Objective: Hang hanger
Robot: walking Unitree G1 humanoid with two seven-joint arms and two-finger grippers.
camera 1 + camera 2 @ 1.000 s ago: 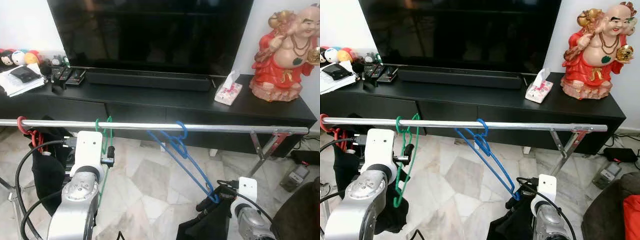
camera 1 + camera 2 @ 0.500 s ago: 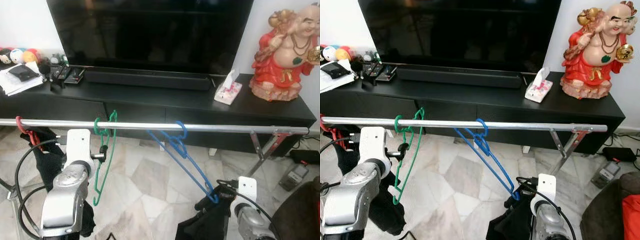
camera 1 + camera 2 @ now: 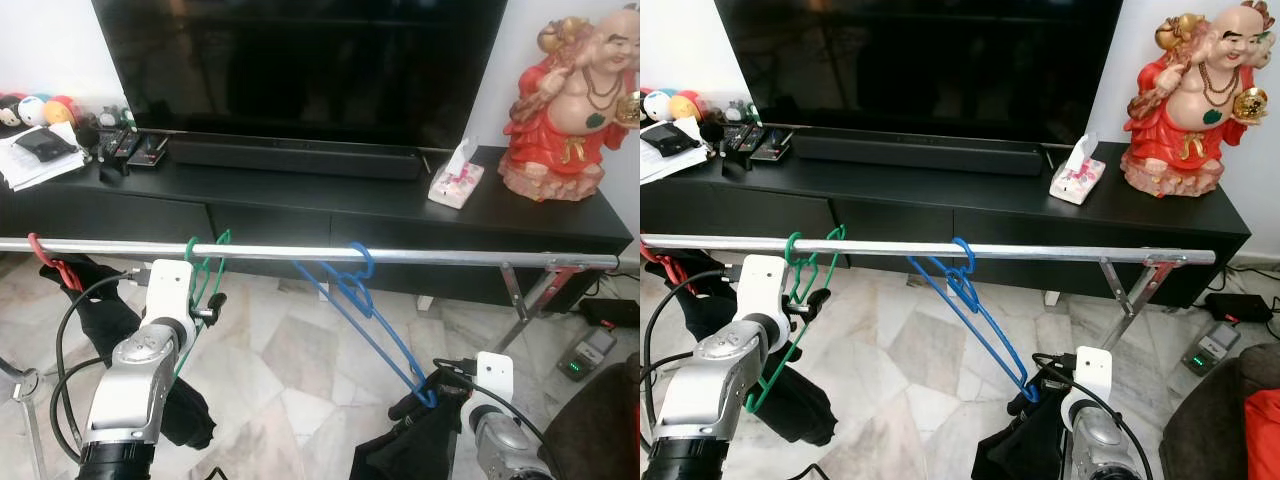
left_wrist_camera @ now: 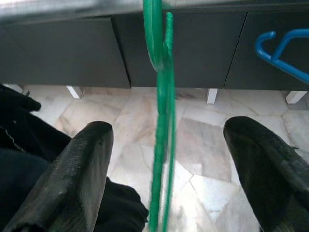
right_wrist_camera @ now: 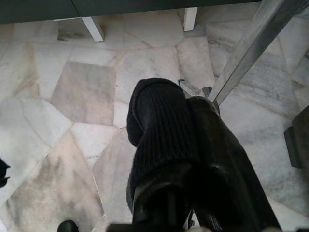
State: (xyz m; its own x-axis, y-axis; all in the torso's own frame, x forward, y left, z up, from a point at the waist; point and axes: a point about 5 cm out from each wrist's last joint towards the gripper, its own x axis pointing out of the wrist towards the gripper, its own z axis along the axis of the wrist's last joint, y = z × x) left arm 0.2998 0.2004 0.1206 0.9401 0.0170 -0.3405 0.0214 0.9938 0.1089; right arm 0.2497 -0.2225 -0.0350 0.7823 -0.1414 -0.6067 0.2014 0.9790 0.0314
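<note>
Three hangers sit on the rail (image 3: 300, 254) in the left eye view: a red one at the left, a green hanger (image 3: 205, 275) hooked near the left pincer (image 3: 210, 305), and a blue hanger (image 3: 365, 315) slanting down to the right pincer (image 3: 420, 402). In the left wrist view the fingers (image 4: 77, 179) are spread wide, the green wire between them untouched; backing off straight should avoid a snag. In the right wrist view the pincer is pressed on dark cloth (image 5: 161, 130); its hold on the blue hanger is hidden.
</note>
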